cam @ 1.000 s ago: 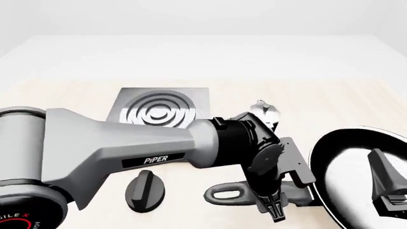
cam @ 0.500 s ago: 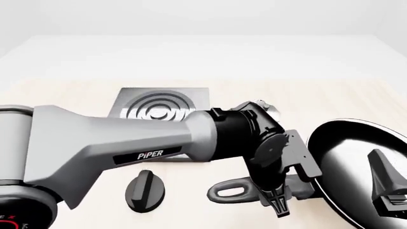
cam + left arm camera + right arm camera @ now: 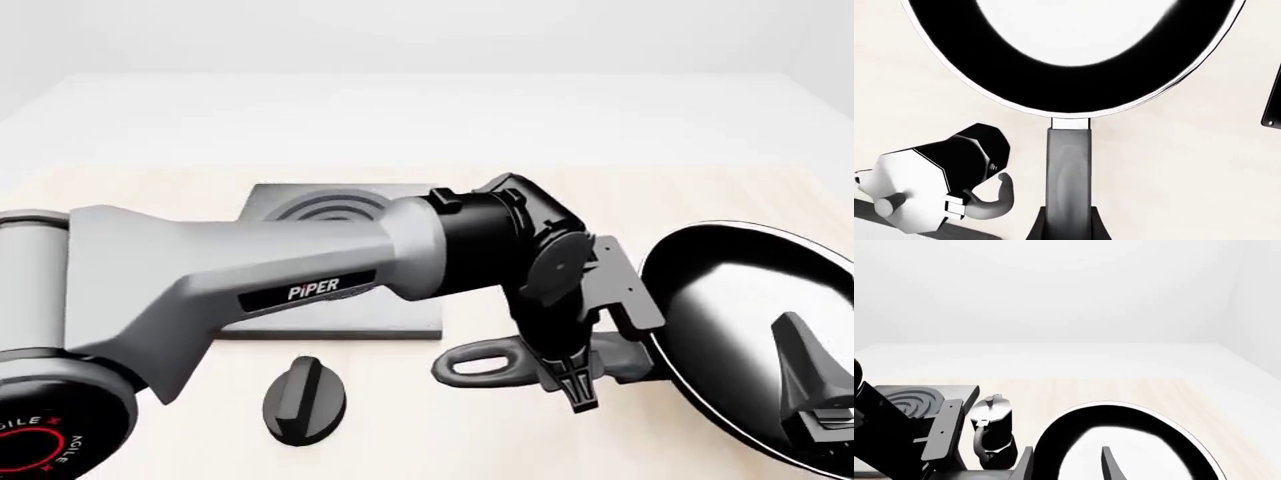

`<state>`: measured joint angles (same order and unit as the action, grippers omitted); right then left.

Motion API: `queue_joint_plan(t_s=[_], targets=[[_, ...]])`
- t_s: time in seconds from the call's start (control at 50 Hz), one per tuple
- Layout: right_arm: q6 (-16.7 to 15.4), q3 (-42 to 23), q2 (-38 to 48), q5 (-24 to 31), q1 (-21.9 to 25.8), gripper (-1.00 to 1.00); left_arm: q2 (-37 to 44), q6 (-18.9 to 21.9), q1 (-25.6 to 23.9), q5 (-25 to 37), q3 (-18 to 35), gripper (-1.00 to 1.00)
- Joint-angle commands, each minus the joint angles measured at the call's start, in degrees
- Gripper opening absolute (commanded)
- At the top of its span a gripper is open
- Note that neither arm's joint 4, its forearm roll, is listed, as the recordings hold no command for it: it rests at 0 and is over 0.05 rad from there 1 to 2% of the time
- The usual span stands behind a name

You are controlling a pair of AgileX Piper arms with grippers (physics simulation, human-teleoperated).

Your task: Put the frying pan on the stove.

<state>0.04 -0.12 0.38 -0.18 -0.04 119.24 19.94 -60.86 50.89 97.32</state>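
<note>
Front view: the left hand (image 3: pixel 577 385) was clenched on the dark grey handle (image 3: pixel 514 360) of the frying pan (image 3: pixel 727 290), its fingers pointing down across the handle between the oval loop hole and the pan's rim. The pan sat at the right of the light wooden surface (image 3: pixel 400 420), tilted so that its glossy black interior faced the camera; whether its base touched the surface cannot be told. The stove (image 3: pixel 340 305), a grey metal slab with raised concentric rings, lay well to the pan's left, largely covered by the left arm. A small black oval knob (image 3: pixel 304 400) lay on the surface near the stove's front edge.

Left wrist view: the handle ran straight from the hand to the pan's rim, with the moka pot (image 3: pixel 941 190) just beside it.

Right wrist view: the right hand (image 3: pixel 1064 465) hung over the pan's interior with its fingers apart, holding nothing; the moka pot stood between stove and pan.
</note>
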Motion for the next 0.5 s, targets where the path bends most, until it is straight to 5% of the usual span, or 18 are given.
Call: queue_joint_plan(t_s=[0.02,0.5], targets=[[0.00,0.00,0.00,0.00,0.00,1.00,-2.37,0.95,0.01,-0.18,1.27,-1.00],[0.00,0.00,0.00,0.00,0.00,1.00,-5.09,2.64,0.95,3.98,3.21,-1.00]])
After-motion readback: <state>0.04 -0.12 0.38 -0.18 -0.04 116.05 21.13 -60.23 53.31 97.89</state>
